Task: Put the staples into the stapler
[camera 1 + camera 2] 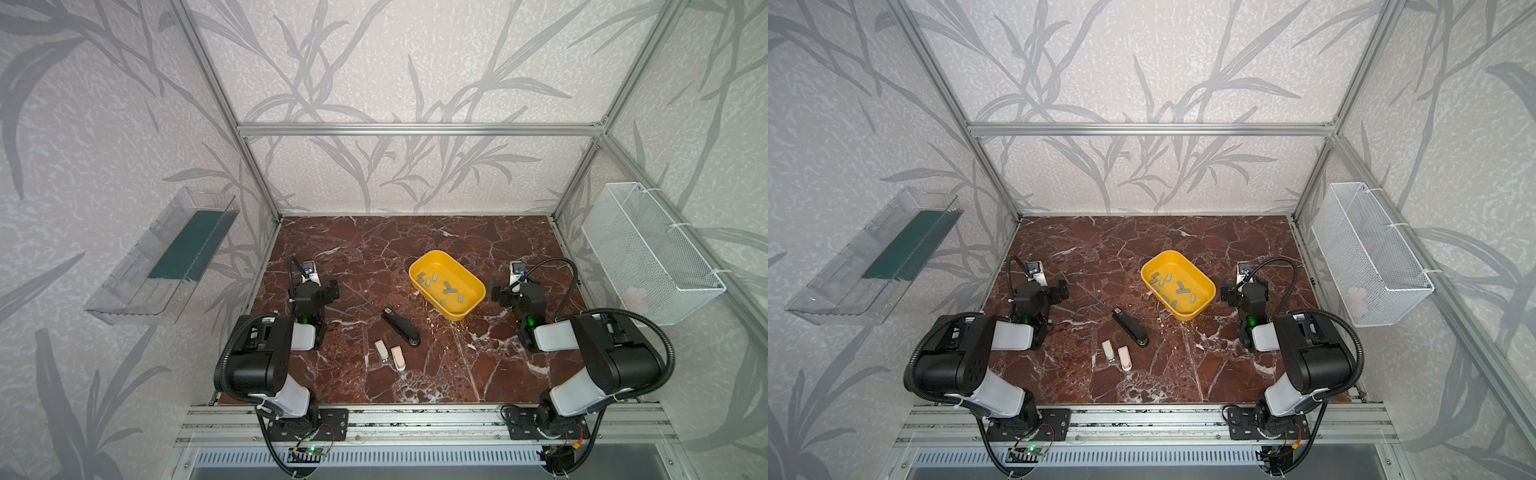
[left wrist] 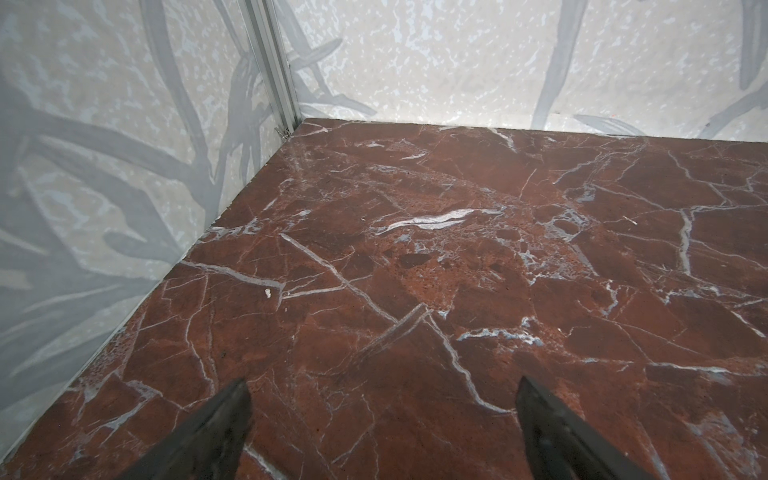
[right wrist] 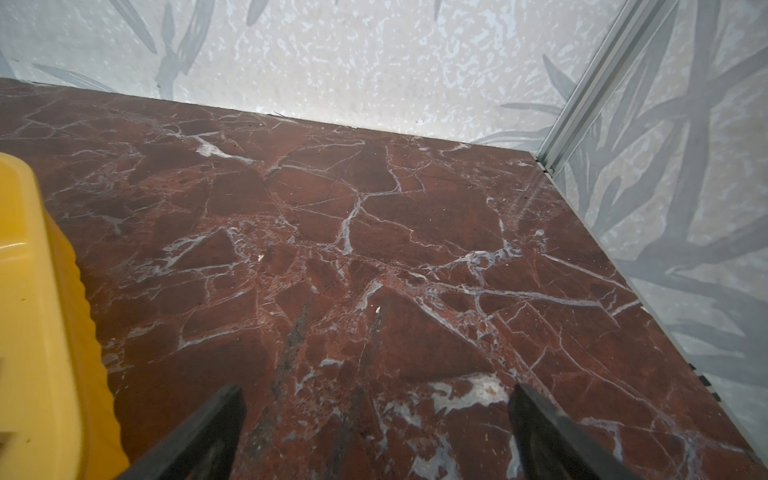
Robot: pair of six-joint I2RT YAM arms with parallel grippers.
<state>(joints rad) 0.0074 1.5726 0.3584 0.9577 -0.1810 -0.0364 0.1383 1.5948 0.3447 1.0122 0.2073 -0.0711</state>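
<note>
In a top view, small grey metal staple strips (image 1: 448, 290) lie in the yellow plastic tub (image 1: 467, 312) near the long black stapler (image 1: 401, 327). Left wrist: left gripper (image 2: 382, 386) gapes empty. Right wrist: right gripper (image 3: 376, 392) likewise, beside that tub. Seemingly unstarted; next, open the stapler

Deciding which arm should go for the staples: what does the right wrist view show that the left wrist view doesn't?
Only the right wrist view: the outer wall and rim of the yellow tray, close beside the right hand. Only the left wrist view: the left hand, with only table ahead. Both: an open, empty hand, the red marble table, patterned walls and a metal corner post.
</note>
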